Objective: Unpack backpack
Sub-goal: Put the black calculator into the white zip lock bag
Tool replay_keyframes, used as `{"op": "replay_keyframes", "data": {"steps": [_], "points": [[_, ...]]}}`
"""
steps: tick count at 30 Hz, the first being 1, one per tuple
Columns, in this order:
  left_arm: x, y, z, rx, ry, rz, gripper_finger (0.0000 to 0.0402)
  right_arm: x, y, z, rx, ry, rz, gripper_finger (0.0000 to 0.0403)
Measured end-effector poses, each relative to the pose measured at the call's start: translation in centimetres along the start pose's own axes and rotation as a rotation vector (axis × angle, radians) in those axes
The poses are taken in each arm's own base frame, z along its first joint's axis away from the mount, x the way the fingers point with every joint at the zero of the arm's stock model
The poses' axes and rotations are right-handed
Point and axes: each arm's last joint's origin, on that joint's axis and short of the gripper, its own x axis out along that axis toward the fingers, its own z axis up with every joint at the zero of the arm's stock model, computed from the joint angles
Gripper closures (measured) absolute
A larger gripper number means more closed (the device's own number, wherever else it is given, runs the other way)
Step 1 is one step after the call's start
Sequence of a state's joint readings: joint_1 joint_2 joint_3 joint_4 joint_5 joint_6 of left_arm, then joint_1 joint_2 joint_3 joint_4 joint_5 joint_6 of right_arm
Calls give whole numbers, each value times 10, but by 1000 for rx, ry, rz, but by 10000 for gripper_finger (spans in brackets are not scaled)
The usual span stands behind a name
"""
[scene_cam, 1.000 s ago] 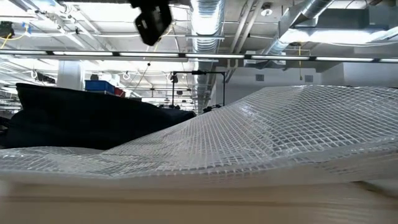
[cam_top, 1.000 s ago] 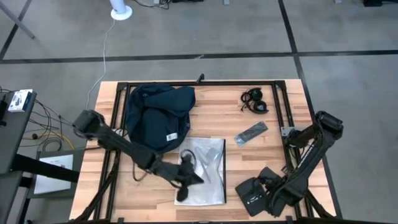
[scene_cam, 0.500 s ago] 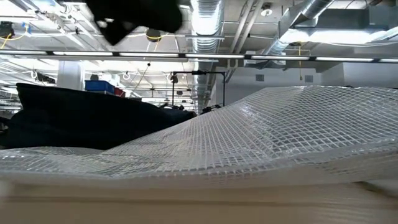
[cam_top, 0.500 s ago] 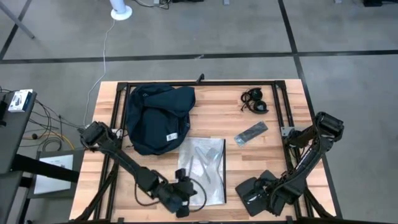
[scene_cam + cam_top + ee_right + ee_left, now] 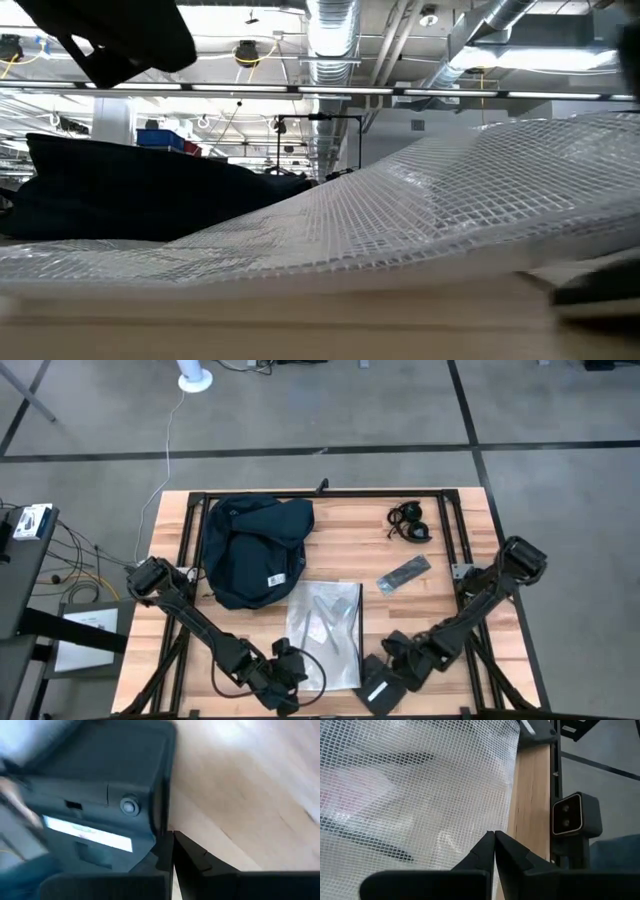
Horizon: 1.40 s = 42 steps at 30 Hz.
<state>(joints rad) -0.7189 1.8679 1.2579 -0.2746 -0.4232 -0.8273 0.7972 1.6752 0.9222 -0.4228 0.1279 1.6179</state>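
Left end effector (image 5: 290,678), fingers pressed together on nothing, sits at the near edge of the clear mesh plastic pouch (image 5: 325,632) holding pale items. Right end effector (image 5: 372,682), closed on nothing beside a flat black pouch (image 5: 378,690), has pushed it leftward toward the mesh. Dark navy fabric backpack (image 5: 250,548) lies unmoved at the wooden bench's (image 5: 360,545) far left.

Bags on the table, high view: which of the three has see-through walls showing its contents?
The clear mesh pouch in the front middle: items show through it. The navy backpack and small black pouch are opaque.
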Motion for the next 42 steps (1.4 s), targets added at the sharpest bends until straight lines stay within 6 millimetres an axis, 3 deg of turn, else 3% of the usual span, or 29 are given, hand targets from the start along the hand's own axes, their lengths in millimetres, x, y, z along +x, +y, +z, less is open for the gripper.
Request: {"op": "replay_keyframes", "data": {"steps": [3, 6, 12, 15, 19, 23, 28, 35, 42], "points": [[0, 0, 0, -12, -3, -3, 402, -1, 0, 12, -31, -20, -33, 403], [0, -1, 1, -37, -11, -11, 402, -13, 6, 10, -56, -17, -69, 403], [-1, -2, 0, -38, -11, -15, 402, -43, 51, -12, -321, -2, 176, 403], [0, -2, 0, -29, -11, -15, 402, -36, 67, -16, -464, -32, 319, 403], [0, -1, 1, -5, -15, -4, 402, -9, 79, -3, -600, -110, 386, 403], [-5, -1, -8, 37, -38, 80, 402, 20, 84, 22, -650, -187, 393, 403], [-15, -5, -28, 17, 11, 137, 401, 38, 76, 56, -630, -216, 301, 403], [-22, -11, -39, -50, -6, 153, 401, 41, 59, 125, -580, -292, 195, 403], [-22, -13, -38, -86, -28, 134, 401, 38, 24, 197, -504, -299, 97, 403]]}}
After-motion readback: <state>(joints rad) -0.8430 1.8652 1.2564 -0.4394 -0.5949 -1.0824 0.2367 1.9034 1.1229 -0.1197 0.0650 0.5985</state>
